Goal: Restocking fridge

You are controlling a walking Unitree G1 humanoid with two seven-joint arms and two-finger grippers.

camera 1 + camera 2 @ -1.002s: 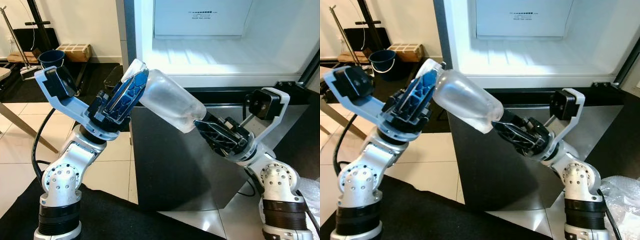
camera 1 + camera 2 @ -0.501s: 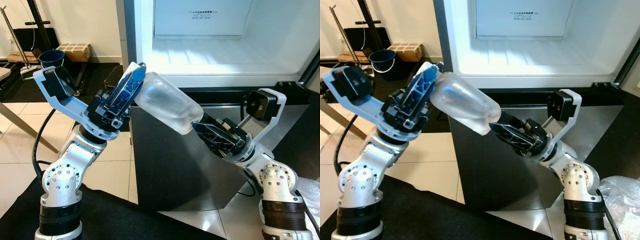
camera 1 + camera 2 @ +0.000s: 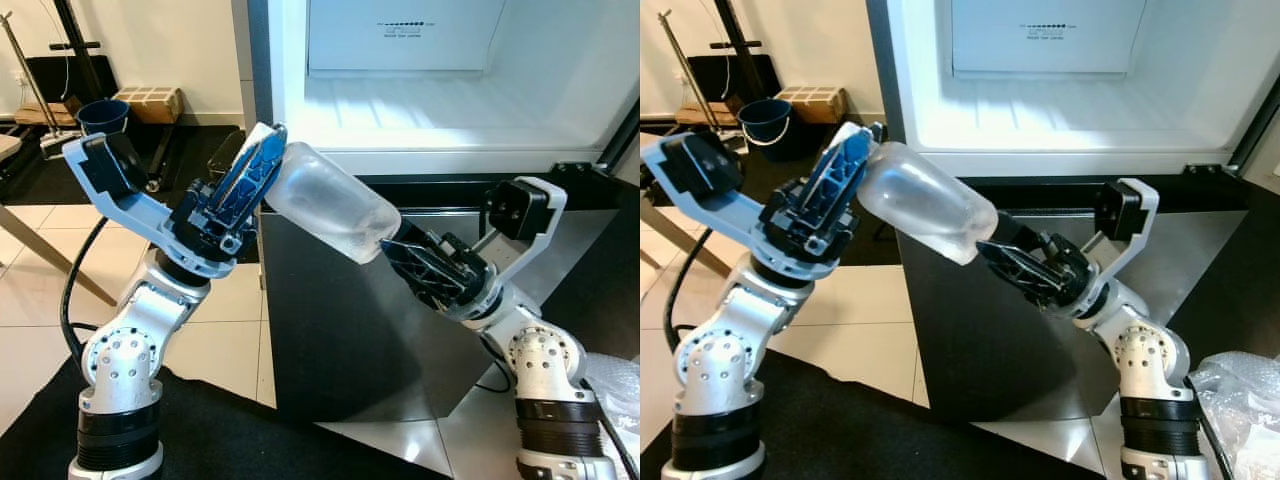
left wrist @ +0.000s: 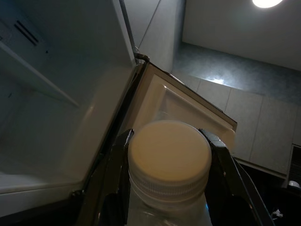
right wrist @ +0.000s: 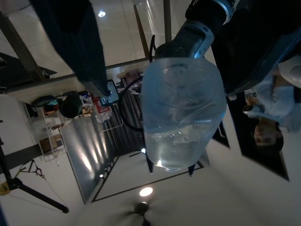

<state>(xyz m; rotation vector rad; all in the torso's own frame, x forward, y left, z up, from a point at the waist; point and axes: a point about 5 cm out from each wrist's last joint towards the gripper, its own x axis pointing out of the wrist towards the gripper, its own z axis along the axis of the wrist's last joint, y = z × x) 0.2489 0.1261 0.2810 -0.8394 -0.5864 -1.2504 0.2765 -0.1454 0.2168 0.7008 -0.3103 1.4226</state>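
Open white fridge [image 3: 420,110] at twelve o'clock; left gripper [image 4: 169,155] clamps the clear plastic bottle's [image 3: 325,200] cream cap [image 4: 169,153], right gripper [image 3: 405,258] is open at its base.

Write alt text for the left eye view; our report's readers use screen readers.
One of two grippers holds a clear plastic bottle tilted before an open fridge: the left gripper clamps its white-capped neck, the right gripper is open near its base. A blue bucket and a cardboard box stand by the far wall.

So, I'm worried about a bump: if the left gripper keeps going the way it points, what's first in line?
Probably the open fridge: left gripper, shut on the bottle cap, points toward its left edge. Depth unclear.
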